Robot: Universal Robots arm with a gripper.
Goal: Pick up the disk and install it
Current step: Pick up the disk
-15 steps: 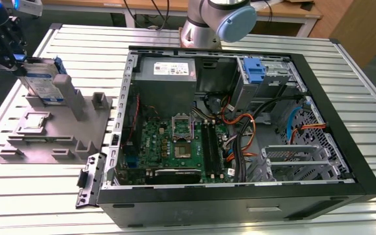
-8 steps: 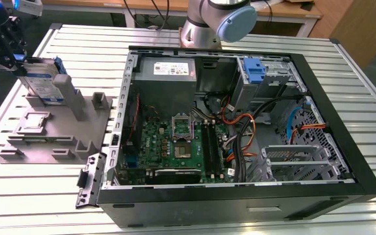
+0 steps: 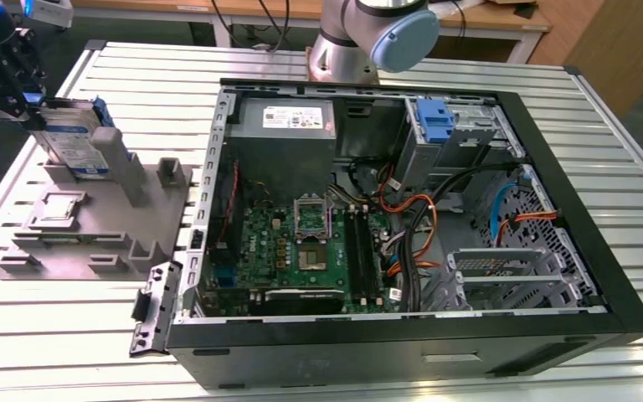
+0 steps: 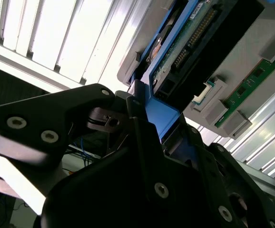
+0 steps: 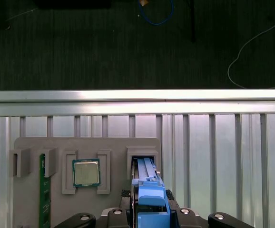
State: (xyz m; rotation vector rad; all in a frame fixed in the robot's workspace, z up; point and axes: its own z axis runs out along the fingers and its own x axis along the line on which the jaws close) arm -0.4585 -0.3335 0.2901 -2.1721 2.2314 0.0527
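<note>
Exterior view: disk [image 3: 73,144] upright in grey holder [image 3: 110,219] slot, jaws gripping it.

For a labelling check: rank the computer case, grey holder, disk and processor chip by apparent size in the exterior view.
Largest to smallest:
1. computer case, by far the largest
2. grey holder
3. disk, standing on edge
4. processor chip, clearly the smallest
</note>
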